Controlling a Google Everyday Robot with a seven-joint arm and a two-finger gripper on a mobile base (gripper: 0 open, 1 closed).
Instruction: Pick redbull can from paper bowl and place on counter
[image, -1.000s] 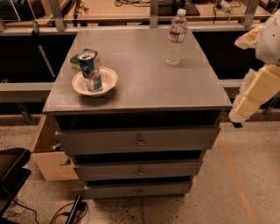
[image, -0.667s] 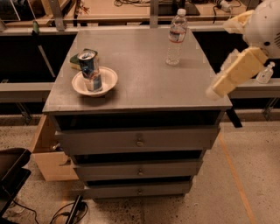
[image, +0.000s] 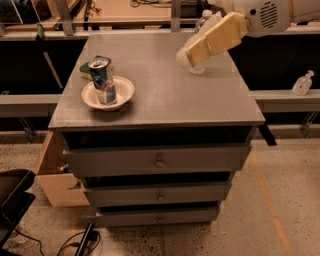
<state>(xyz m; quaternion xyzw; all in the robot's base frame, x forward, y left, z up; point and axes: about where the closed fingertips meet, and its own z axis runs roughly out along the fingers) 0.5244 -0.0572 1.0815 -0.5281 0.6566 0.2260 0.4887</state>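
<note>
Gripper (image: 185, 57) over counter's (image: 165, 97) far-right corner, open. Redbull can (image: 102, 81) in paper bowl (image: 128, 90): likely light, slick; grasp mid-body.

Redbull can (image: 102, 80): blue and silver, silver top. Paper bowl (image: 127, 86): off-white. Counter (image: 170, 97): dull grey, scuffed. Gripper (image: 187, 55): cream, at 2 o'clock on counter.

Dim warm light, gripper (image: 186, 56) bright upper rt.
</note>
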